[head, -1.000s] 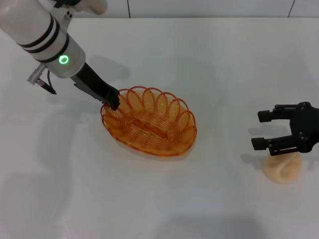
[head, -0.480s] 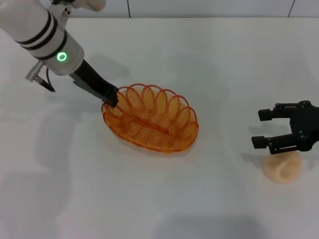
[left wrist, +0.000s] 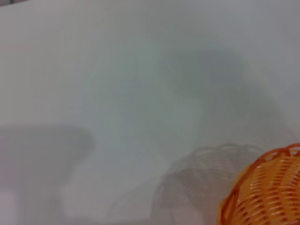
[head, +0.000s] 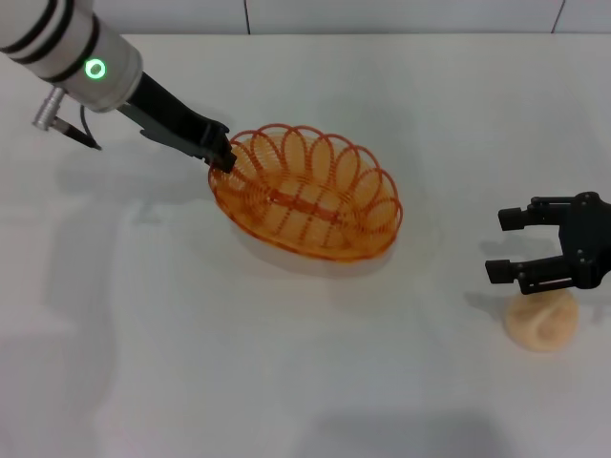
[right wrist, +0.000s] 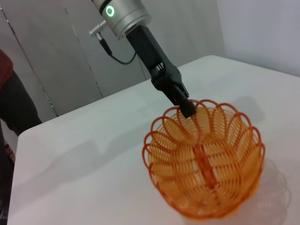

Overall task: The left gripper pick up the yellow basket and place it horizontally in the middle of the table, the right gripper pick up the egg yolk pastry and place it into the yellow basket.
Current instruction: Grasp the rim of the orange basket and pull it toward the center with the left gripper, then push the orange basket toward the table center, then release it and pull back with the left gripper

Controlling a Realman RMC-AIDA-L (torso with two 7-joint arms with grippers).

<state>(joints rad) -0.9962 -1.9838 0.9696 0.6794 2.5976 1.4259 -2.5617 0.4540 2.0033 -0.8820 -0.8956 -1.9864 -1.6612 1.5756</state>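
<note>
An oval orange-yellow wire basket (right wrist: 205,159) with a looped, scalloped rim hangs just above a white table (right wrist: 89,154), casting a shadow. The black left gripper (right wrist: 187,107), on a silver arm with a green ring light, pinches the basket's rim.

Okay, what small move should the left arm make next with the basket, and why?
Probably lower it and let go. The left tool grips the rim of the basket, which looks lifted: its shadow lies apart from it in the left wrist view. It is already near the middle of the table. The right tool hovers open over the pastry.
</note>
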